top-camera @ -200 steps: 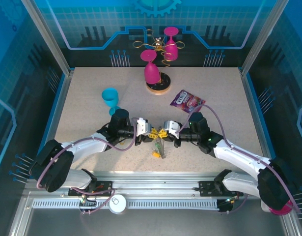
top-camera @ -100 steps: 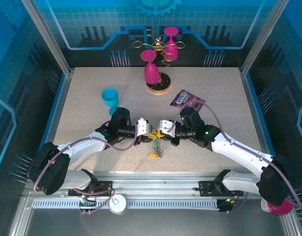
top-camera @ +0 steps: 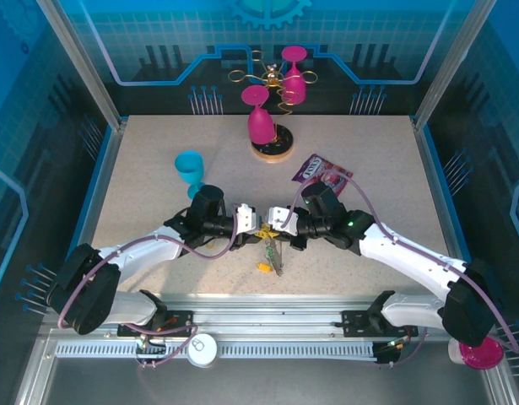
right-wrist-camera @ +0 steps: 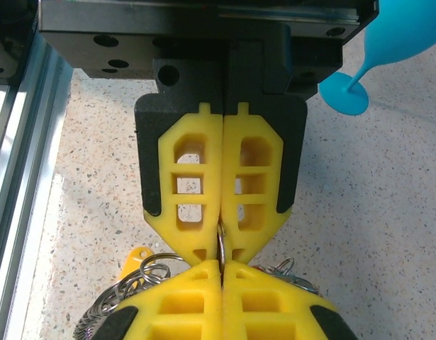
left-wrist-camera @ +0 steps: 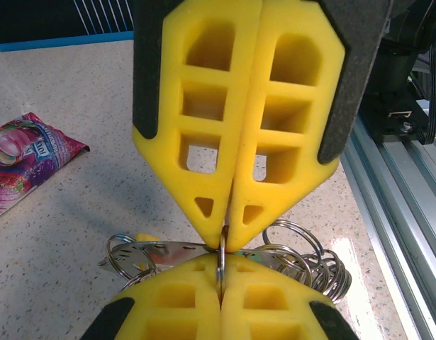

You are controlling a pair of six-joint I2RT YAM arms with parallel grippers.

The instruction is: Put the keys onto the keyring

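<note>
My left claw (left-wrist-camera: 221,276) and right claw (left-wrist-camera: 225,237) are both clamped on the keyring (left-wrist-camera: 303,258), keys (top-camera: 273,253) trailing at six o'clock, so I'd hold firm and avoid twisting.

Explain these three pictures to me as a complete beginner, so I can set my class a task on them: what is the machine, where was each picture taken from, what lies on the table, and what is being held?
The machine is two robot arms bolted at the near edge of a speckled beige table. The wide picture looks down from above and behind them. The two close-ups come from a camera on each wrist. Each arm ends in a two-fingered hand with yellow foam pads. The left hand and right hand meet tip to tip, both shut on one thin silver ring. That ring is part of a tangled bunch of wire rings, with a small yellow-headed key among them. Further back are a teal plastic cup, a purple snack packet and a gold wire stand with pink glasses.
</note>
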